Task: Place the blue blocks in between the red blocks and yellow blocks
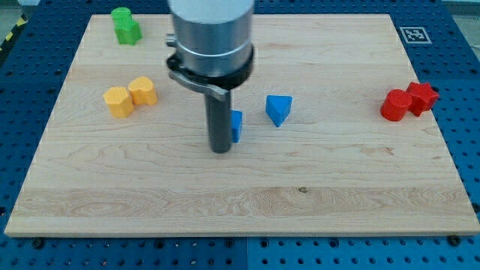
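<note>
Our tip: centre of frame, touching the left side of a blue block; it has no jaws and holds nothing.
Blue triangular block: just right, apart.
Yellow blocks: middle left, touching.
Red blocks: far right, touching.
Green block: upper left.
Wooden board: beneath everything.

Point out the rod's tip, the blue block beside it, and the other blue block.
my tip [221, 150], camera view, the rod's very bottom end.
blue block beside the rod [237, 126], camera view, its visible right part; the rest is hidden behind the rod.
blue triangular block [278, 109], camera view, middle of its front face.
</note>
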